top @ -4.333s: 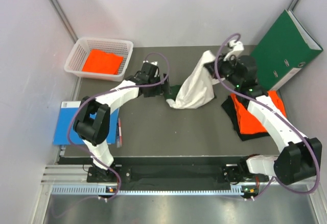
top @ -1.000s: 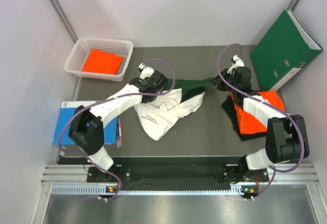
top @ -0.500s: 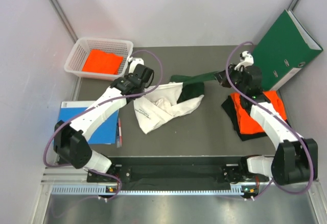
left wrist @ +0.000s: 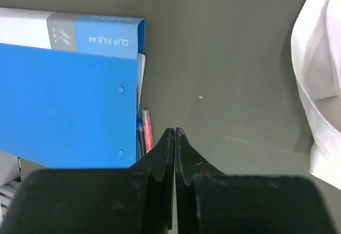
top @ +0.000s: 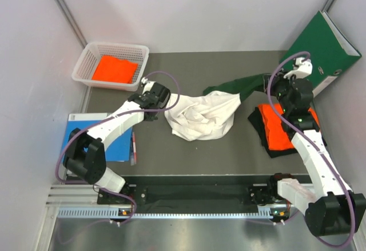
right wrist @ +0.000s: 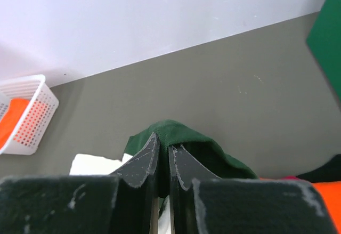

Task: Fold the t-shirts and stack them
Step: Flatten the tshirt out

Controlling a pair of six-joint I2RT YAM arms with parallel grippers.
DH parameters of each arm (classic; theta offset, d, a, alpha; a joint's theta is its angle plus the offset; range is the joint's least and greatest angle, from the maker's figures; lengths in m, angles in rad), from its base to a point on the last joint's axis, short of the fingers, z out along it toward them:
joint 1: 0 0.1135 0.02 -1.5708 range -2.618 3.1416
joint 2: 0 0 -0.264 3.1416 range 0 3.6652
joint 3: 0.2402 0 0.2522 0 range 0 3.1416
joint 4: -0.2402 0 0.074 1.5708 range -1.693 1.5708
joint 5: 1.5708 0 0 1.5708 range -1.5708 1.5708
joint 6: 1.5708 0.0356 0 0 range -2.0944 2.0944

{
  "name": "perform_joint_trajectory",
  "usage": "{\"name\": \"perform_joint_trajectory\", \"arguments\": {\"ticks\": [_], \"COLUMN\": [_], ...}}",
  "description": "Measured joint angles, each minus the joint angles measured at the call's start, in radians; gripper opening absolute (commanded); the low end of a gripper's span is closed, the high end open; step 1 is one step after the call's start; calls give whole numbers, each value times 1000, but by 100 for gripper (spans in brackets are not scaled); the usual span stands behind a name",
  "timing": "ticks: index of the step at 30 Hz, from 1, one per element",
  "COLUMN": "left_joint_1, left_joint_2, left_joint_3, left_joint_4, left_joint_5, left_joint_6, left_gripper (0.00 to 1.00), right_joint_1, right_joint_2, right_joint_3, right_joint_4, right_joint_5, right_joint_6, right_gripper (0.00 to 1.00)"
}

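Observation:
The white t-shirt [top: 200, 115] lies crumpled mid-table, one dark green sleeve [top: 243, 83] stretched out to the right. My right gripper [top: 273, 84] is shut on that sleeve's end; in the right wrist view green cloth [right wrist: 184, 131] drapes over the closed fingertips [right wrist: 161, 140]. My left gripper [top: 153, 108] sits just left of the white shirt, apart from it. It is shut and empty [left wrist: 175, 131], with the white cloth [left wrist: 319, 74] off to its right. An orange t-shirt [top: 289, 130] lies on a black one [top: 264, 126] at the right.
A white basket [top: 91, 56] at the back left holds a folded orange shirt [top: 114, 68]. The green binder [top: 319, 54] leans at the back right. A blue clip file [top: 91, 139] with pens [left wrist: 146, 135] beside it lies at the left edge.
The left gripper has let go of the white shirt, which has dropped into a heap. The right gripper has pulled the green sleeve further right and back.

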Motion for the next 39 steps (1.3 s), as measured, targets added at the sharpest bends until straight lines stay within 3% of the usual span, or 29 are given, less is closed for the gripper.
{"name": "perform_joint_trajectory", "arguments": {"ticks": [1,2,3,4,9,14,19,29,36,39], "left_joint_1": [0,0,0,0,3,50,130,159,185,190], "left_joint_2": [4,7,7,7,16,103,223,451,557,567], "left_joint_3": [-2,-2,-2,-2,6,63,125,291,328,347], "left_joint_4": [-4,-2,2,6,93,239,344,440,464,471], "left_joint_5": [0,0,3,10,68,215,358,581,651,652], "left_joint_6": [-2,-2,-1,6,35,59,65,44,3,-1], "left_gripper": [14,59,86,99,98,86,84,72,76,73], "right_joint_1": [-1,-3,-3,-3,-4,-5,-5,-5,-5,-5], "right_joint_2": [0,0,0,0,2,16,21,27,27,27], "right_joint_3": [0,0,-1,-2,-14,-25,-59,-86,-86,-86], "right_joint_4": [-6,-13,-17,-20,-20,-19,-14,-13,-14,-14], "right_joint_5": [5,8,10,11,6,-11,-30,-54,-56,-56], "right_joint_6": [-3,-4,-5,-7,-11,-10,-8,1,0,0], "right_gripper": [0,0,0,0,0,0,0,0,0,0]}}
